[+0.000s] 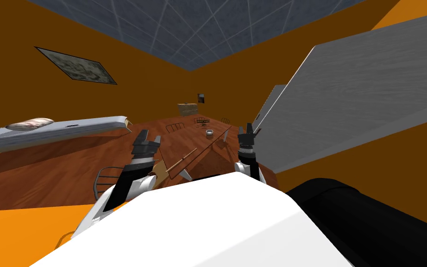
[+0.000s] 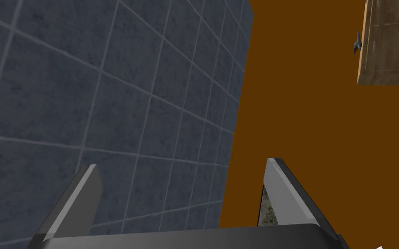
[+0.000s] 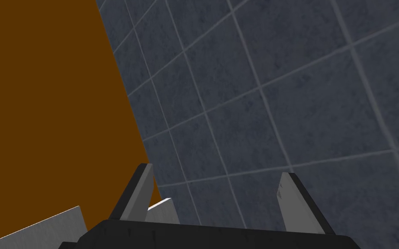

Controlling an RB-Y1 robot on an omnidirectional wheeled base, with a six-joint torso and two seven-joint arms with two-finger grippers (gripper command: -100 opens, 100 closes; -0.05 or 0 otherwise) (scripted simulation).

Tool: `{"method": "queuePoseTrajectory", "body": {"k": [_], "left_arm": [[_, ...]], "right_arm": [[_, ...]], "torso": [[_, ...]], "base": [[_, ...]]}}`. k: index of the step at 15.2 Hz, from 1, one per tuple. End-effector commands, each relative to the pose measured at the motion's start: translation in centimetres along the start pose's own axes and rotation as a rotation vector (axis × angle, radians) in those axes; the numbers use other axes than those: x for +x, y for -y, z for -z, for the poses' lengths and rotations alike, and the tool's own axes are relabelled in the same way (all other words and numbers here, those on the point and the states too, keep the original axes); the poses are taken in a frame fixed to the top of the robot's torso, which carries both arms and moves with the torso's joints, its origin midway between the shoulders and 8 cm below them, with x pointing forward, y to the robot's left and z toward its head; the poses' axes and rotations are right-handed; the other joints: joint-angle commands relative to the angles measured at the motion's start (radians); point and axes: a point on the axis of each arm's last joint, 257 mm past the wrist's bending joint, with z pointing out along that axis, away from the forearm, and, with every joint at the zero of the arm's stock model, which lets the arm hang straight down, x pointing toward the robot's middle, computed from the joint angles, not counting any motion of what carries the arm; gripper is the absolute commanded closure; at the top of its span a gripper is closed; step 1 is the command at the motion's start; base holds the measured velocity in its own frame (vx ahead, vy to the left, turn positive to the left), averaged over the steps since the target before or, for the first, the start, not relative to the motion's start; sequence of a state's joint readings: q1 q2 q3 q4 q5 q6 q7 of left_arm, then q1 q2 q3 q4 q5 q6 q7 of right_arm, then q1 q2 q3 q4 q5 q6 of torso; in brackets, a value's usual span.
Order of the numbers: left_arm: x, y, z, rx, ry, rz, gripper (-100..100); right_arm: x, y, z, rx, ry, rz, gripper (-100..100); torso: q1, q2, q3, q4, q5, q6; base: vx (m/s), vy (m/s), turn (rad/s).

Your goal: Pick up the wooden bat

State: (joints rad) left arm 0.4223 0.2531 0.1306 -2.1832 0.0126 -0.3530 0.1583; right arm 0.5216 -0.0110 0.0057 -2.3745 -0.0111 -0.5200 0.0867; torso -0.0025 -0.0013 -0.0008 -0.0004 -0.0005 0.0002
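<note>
The bat (image 1: 180, 162) lies on the brown wood surface (image 1: 69, 171) near the left tool (image 1: 148, 138); it looks stiff and smooth, so I would grip near its thicker end; the left tool and the right tool (image 1: 246, 130) both stand apart.

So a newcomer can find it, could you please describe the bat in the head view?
Start at the long reddish-brown table stretching away ahead of the robot. On its near end, between the two arms and closer to the left tool, lies the bat. It is a slim, pale tan stick, thicker at its near end, unlike the small grey cup farther off.
</note>
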Motion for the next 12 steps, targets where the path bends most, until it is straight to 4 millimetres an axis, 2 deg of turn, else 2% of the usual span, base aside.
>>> {"method": "queuePoseTrajectory", "body": {"k": [1, 2, 3, 5, 6, 8, 9, 11, 12], "left_arm": [[-0.3, -1.9, -0.2, -0.057, 0.002, -0.004, -100], [-0.4, -2.0, -0.2, -0.059, 0.002, -0.004, -100], [-1.1, -3.7, -0.3, -0.103, 0.005, -0.009, -100], [-1.2, -4.2, -0.3, -0.122, 0.008, -0.009, -100], [-2.0, -5.8, -0.3, -0.165, 0.014, -0.013, -100], [-2.1, -6.4, -0.2, -0.187, 0.018, -0.013, -100], [-3.1, -8.1, -0.2, -0.229, 0.028, -0.016, -100], [-3.2, -8.7, -0.1, -0.254, 0.033, -0.016, -100], [-4.3, -10.5, 0.0, -0.303, 0.047, -0.018, -100]], "right_arm": [[0.0, 0.0, 0.0, 0.000, 0.000, 0.000, 0], [0.0, 0.0, 0.0, 0.000, 0.000, 0.000, 0], [0.0, 0.0, 0.0, 0.000, 0.000, 0.000, 0], [0.0, 0.0, 0.0, 0.000, 0.000, 0.000, 0], [0.0, 0.0, 0.0, 0.000, 0.000, 0.000, 0], [0.0, 0.0, 0.0, 0.000, 0.000, 0.000, 0], [0.0, 0.0, 0.0, 0.000, 0.000, 0.000, 0], [0.0, 0.0, 0.0, 0.000, 0.000, 0.000, 0], [0.0, 0.0, 0.0, 0.000, 0.000, 0.000, 0]], "torso": [[0.000, 0.000, 0.000, 0.000, 0.000, 0.000], [0.000, 0.000, 0.000, 0.000, 0.000, 0.000], [0.000, 0.000, 0.000, 0.000, 0.000, 0.000], [0.000, 0.000, 0.000, 0.000, 0.000, 0.000], [0.001, 0.000, 0.000, 0.000, 0.000, 0.000], [0.000, 0.000, 0.000, 0.000, 0.000, 0.000], [0.000, 0.000, 0.000, 0.000, 0.000, 0.000], [0.000, 0.000, 0.000, 0.000, 0.000, 0.000], [0.000, 0.000, 0.000, 0.000, 0.000, 0.000]], "base": [[0.012, -0.042, -0.037], [0.010, -0.031, -0.006], [0.010, -0.031, -0.036], [0.013, -0.029, -0.028], [0.015, -0.034, -0.040], [0.015, -0.032, -0.027], [0.015, -0.035, -0.043], [0.012, -0.033, -0.031], [0.011, -0.032, -0.041]]}}
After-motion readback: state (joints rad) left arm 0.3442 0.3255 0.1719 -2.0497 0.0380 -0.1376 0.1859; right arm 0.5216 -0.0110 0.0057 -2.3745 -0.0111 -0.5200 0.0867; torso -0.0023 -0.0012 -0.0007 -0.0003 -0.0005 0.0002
